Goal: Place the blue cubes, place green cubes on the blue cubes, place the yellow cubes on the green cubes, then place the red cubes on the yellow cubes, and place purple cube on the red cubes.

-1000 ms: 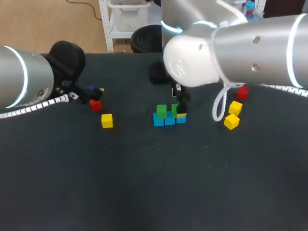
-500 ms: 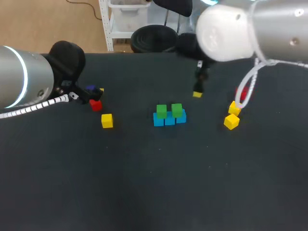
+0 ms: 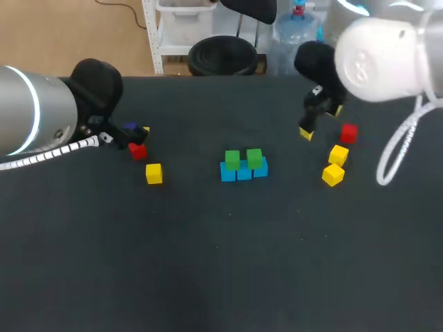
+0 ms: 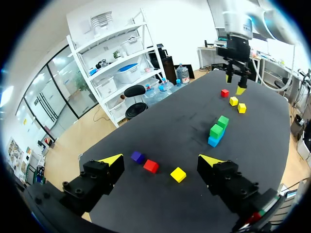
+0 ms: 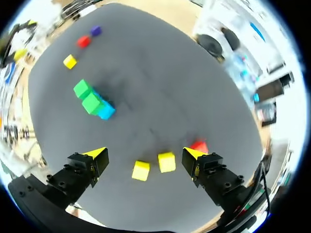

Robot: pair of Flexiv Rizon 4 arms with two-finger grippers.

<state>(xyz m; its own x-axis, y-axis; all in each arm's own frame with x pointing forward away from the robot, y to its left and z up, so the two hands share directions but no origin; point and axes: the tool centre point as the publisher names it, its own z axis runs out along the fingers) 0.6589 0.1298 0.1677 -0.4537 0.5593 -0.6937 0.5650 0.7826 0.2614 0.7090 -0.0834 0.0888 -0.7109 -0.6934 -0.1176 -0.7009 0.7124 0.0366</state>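
Left claw: my left gripper (image 4: 160, 162) comes in at the head view's left edge, its yellow-tipped fingers spread wide with nothing between them.
Left cluster: just ahead of it I see a small purple cube (image 3: 130, 128), a small red cube (image 3: 138, 150) and a lone yellow cube (image 3: 154, 173), each apart from the others on the dark matte table (image 3: 208, 263).
Centre stack: a row of light blue cubes (image 3: 243, 171) sits mid-frame. Its long axis runs left to right and rises slightly toward the right. Two green cubes (image 3: 232, 160) sit on top, square-edged and plain-faced.
Right claw: my right gripper (image 3: 321, 121) hangs at upper right, fingers apart and empty.
Right cluster: a second red cube (image 3: 348, 133) lies just right of that claw, with two more yellow cubes (image 3: 338, 154) near each other below it.
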